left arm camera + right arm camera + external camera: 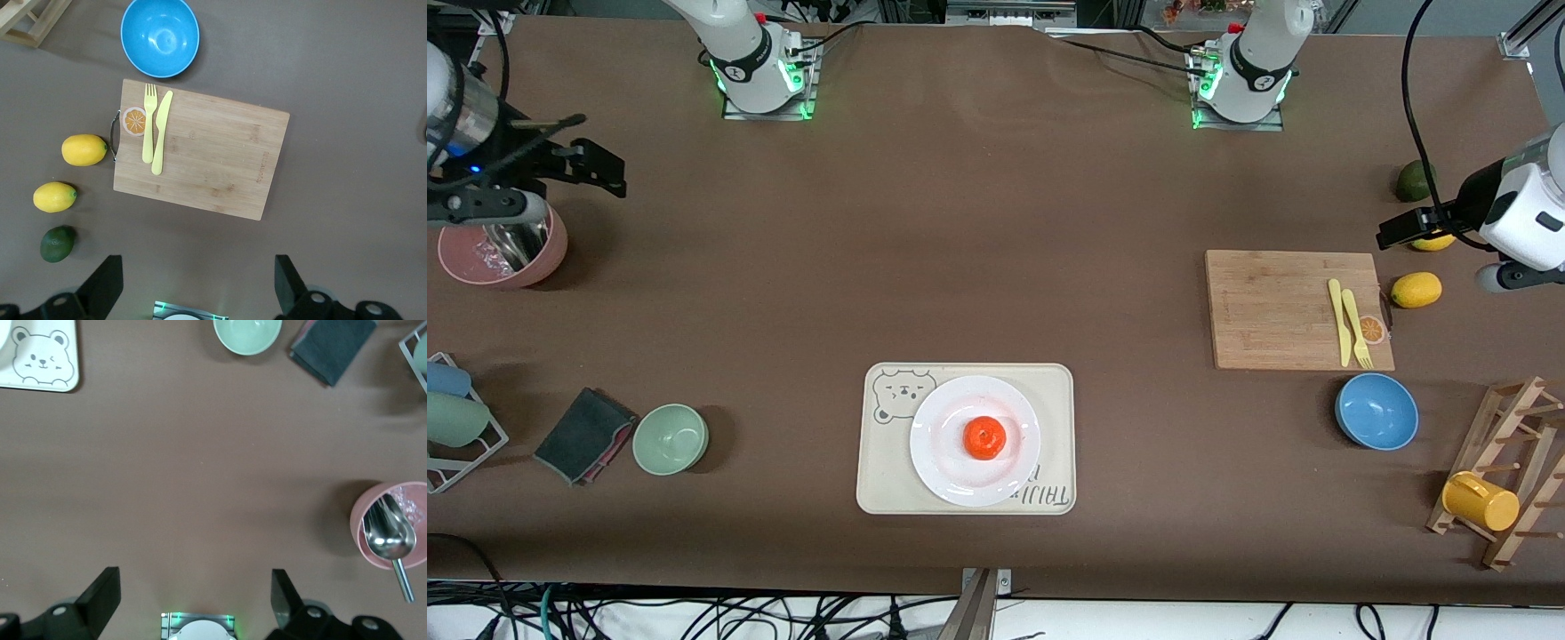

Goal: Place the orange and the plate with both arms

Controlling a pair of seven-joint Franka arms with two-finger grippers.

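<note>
Both grippers stand well away from the task's things, and that gap is what any coming move turns on. At the upper left of the front view the right gripper (591, 164) hangs over the pink bowl (503, 253) that holds a metal scoop, fingers spread and empty. Along the lower left sit a dark folded cloth (583, 436) and a pale green bowl (671, 438). At lower centre the orange (984, 437) rests in the middle of the white plate (938, 467), and the plate lies on the cream bear-print tray (889, 498); both look already set down, so little seems left to do. Round as they are, neither has a long axis. They lie roughly midway between the arms, and which gripper is nearer is hard to call. Toward the right come the wooden cutting board (1272, 307) with a yellow knife and fork, then the blue bowl (1376, 412). At the right edge the left gripper (1400, 229) hovers over a lemon, fingers likewise spread and empty. Its wrist view shows board, blue bowl, two lemons and a dark green fruit (57, 243) but no orange or plate; the right wrist view catches only the tray's bear corner.
</note>
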